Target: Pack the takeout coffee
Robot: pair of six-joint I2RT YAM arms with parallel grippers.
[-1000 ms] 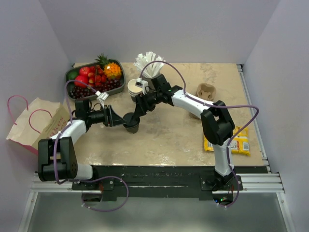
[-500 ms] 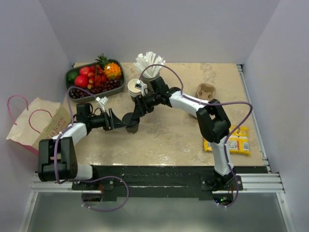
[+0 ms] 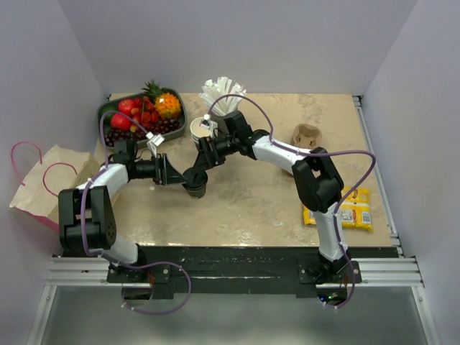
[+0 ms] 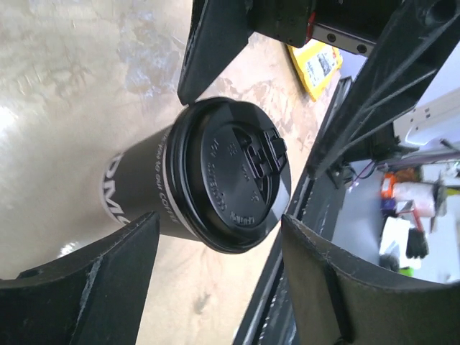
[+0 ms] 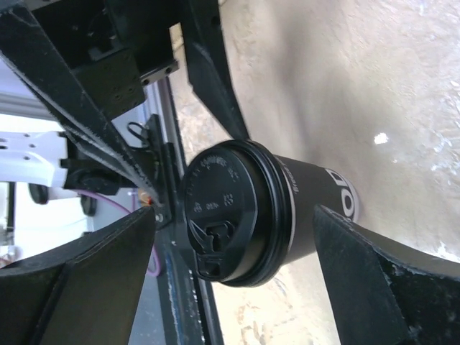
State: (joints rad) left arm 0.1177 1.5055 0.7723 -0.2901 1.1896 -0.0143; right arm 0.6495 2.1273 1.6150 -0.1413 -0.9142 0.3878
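The takeout coffee (image 3: 196,189), a dark cup with a black lid, stands upright on the table left of centre. My right gripper (image 3: 194,175) reaches it from the back right. In the right wrist view the cup (image 5: 237,212) sits between the spread fingers of the right gripper (image 5: 233,212), with a gap on each side. My left gripper (image 3: 176,175) comes in from the left. In the left wrist view the cup (image 4: 223,172) lies between the fingers of the left gripper (image 4: 219,219), which is part open.
A fruit tray (image 3: 106,123) sits at the back left, with a stack of lidless cups (image 3: 201,129) and a straw holder (image 3: 223,97) beside it. A paper bag (image 3: 57,183) lies off the table's left edge. A cardboard carrier (image 3: 305,135) and a yellow packet (image 3: 348,208) lie to the right.
The right gripper's jaws have spread wider and let go of the cup, which stays standing. The left arm's elbow has swung toward the back while its gripper stays by the cup.
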